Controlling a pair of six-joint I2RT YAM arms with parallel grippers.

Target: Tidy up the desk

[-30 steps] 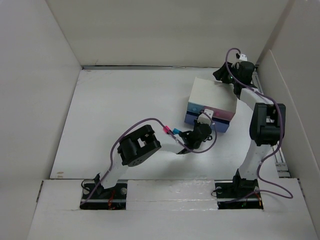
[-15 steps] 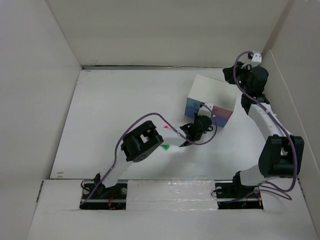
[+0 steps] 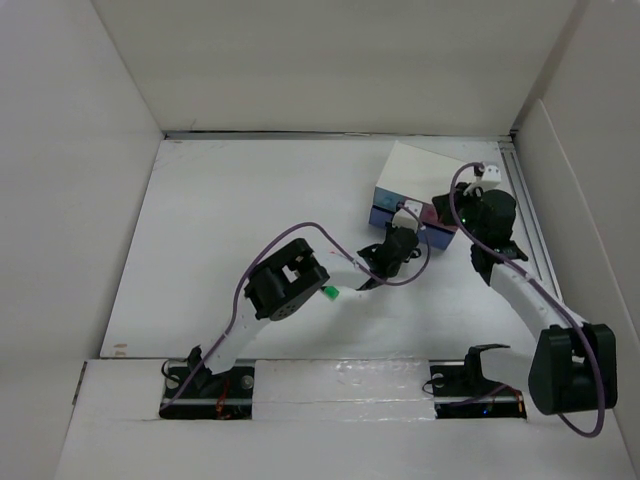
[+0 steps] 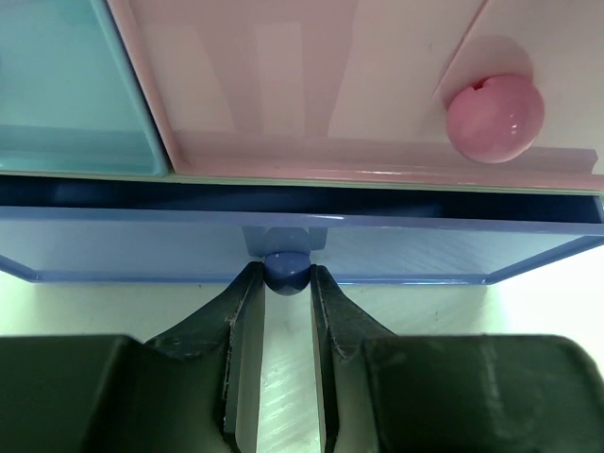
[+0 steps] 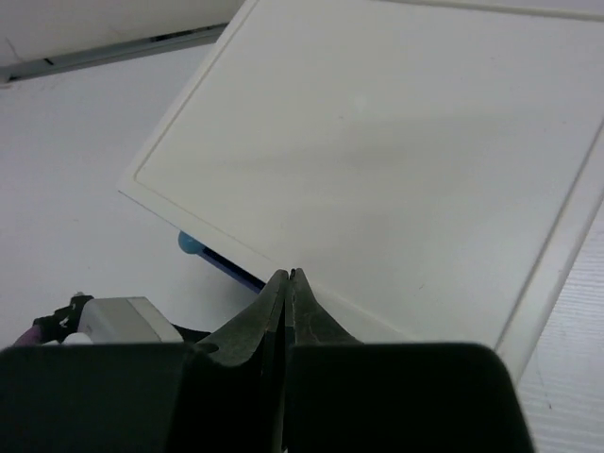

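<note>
**A:** Two arms, both at the small drawer box [image 3: 415, 170] on the far right of the table [image 3: 250, 200]. The table is the big white top between the white panels [image 3: 80, 150], and it carries everything.

**B:** Left fingers?

**A:** The left fingers [image 4: 241, 316] pinch the blue knob [image 4: 286, 272] of the bottom blue drawer [image 4: 142, 250], one on each side, both touching it. The drawer looks slightly out, with a dark gap above it.

**B:** Right?

**A:** The right fingers [image 5: 276, 307] are pressed together with nothing between them. Their tips are at the near edge of the box's white top [image 5: 396, 151]. Touching it or just above, can't tell.

**B:** Step?

**A:** Drawer work, I'd say. The left works the blue drawer and the right likely steadies the box. Pull or push, can't tell.

**B:** Next move?

**A:** Straight travel along the drawer's run, with the pinch kept on that small round knob, which could slip out. The right probably needs to bear down so the box doesn't slide across the table.
</note>
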